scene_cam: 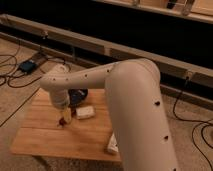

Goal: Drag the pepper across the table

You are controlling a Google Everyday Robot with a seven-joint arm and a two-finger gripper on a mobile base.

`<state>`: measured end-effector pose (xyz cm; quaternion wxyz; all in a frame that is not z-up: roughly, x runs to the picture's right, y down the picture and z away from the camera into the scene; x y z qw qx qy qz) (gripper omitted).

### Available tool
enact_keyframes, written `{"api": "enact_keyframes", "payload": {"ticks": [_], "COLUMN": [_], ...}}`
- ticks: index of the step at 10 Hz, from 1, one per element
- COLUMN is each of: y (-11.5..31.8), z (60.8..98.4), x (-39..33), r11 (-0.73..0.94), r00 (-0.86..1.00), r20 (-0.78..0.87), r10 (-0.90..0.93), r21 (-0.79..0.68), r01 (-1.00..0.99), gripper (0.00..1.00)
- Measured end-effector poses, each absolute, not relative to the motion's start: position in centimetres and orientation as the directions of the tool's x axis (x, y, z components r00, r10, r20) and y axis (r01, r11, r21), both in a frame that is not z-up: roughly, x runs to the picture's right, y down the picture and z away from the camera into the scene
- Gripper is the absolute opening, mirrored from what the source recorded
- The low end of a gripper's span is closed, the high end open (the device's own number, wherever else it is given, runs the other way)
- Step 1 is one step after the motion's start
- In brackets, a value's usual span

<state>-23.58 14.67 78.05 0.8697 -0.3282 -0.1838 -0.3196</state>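
The pepper (60,121) is a small dark red-brown sliver lying on the light wooden table (45,137), left of centre. My gripper (65,115) hangs from the white arm (125,95) and is well above the table top, over the pepper's upper end and not touching it. The wrist hides part of the pepper.
A pale cream block (85,111) lies just right of the gripper. A dark round dish (78,95) sits behind it, partly hidden by the arm. A white object (112,145) lies at the table's right front edge. Cables and a box (27,65) are on the floor at left.
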Motion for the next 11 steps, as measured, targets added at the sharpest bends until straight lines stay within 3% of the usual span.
{"api": "enact_keyframes", "payload": {"ticks": [11], "y": [17.5], "z": [82.8], "x": [-25.5], "r11": [0.553], "r00": [0.644], "r20": [0.579], "r10": [-0.5], "r21": [-0.358], "r01": [0.752], "gripper": [0.7]}}
